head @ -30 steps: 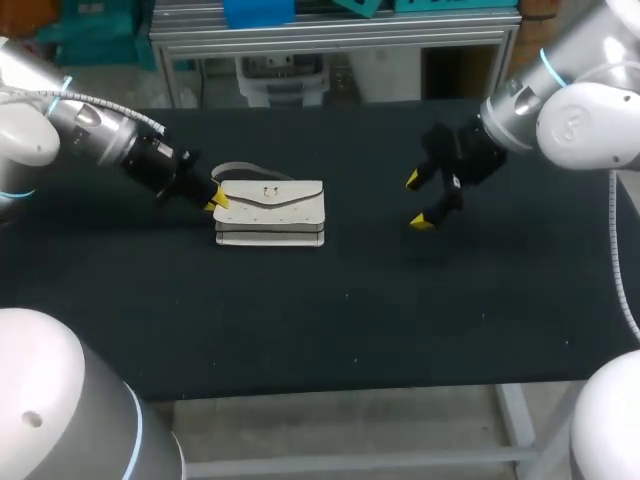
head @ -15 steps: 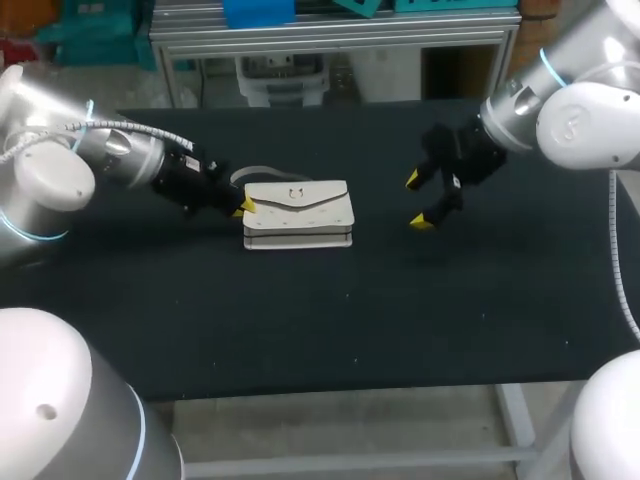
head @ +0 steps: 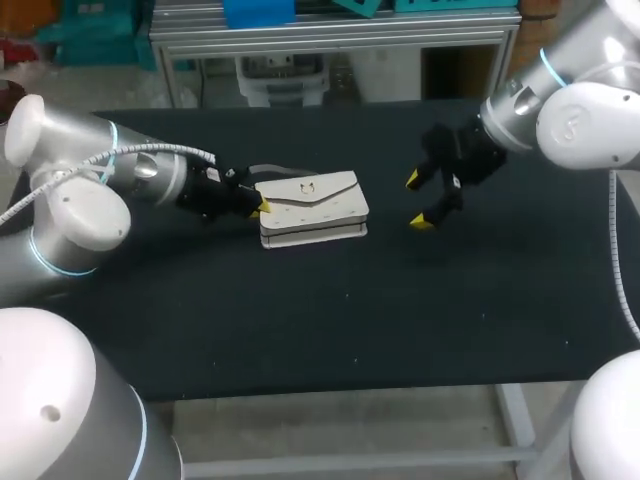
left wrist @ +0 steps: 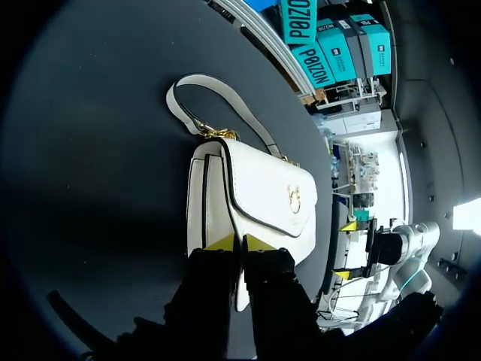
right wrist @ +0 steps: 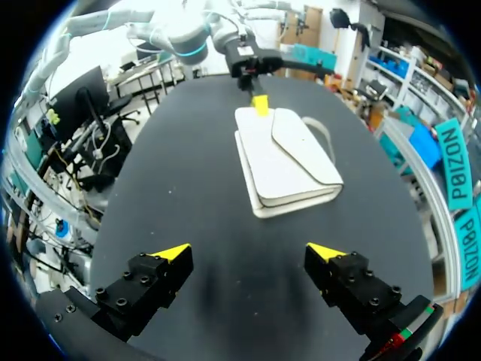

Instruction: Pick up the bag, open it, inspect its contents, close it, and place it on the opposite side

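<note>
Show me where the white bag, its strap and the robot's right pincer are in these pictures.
bag (head: 320, 203): head view, on its front flap.
strap (left wrist: 195, 77): left wrist view, on the loop's far bend.
right pincer (head: 418, 200): head view, midway between its two yellow tips.

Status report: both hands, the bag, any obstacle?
Left hand shut on bag. Right hand open, apart from it. Bag flat on table, flap closed. No obstacle seen.

A bare strip of worktop (head: 350, 320) lies between my right claw (head: 418, 200), hanging spread, and the bag (head: 312, 207), with room to pass. The worktop's whole front is free too. My left claw (head: 260, 208), clamped on the bag's left end, blocks that side with its arm. The strap (head: 262, 170) lies behind the bag.
</note>
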You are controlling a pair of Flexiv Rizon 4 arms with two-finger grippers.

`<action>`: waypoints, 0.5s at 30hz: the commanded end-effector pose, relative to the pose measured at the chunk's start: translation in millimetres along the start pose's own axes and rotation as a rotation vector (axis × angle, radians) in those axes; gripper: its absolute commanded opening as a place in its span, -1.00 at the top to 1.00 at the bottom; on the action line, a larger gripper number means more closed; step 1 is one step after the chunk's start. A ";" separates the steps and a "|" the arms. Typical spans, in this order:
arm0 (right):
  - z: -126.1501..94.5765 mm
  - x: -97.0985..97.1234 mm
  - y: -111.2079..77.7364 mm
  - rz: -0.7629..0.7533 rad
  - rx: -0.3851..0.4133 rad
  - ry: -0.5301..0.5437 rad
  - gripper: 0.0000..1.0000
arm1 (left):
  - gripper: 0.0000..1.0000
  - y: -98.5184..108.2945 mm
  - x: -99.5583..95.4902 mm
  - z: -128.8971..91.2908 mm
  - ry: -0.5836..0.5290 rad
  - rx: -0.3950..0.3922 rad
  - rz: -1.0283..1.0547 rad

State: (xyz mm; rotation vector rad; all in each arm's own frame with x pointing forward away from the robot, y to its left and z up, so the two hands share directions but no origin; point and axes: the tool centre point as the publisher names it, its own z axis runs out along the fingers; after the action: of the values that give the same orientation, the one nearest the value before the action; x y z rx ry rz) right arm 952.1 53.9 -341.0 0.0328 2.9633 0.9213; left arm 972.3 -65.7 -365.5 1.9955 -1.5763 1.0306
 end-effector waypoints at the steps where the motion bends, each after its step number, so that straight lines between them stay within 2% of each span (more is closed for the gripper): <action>1: 0.2 0.4 -0.3 0.000 -0.001 -0.001 -1.00 | 1.00 -3.8 2.6 6.7 0.007 -0.041 0.022; 9: 0.2 0.4 -0.3 0.000 -0.001 -0.001 -1.00 | 1.00 -5.9 8.3 7.4 0.010 -0.095 0.068; 15: 0.2 0.4 -0.3 0.000 -0.001 -0.001 -1.00 | 1.00 -8.2 9.4 10.0 0.008 -0.102 0.073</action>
State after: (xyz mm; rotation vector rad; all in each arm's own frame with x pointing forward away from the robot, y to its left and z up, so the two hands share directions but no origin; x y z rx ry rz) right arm 952.2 53.9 -341.0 0.0327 2.9634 0.9216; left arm 979.3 -75.2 -362.3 1.8846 -1.6711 0.9753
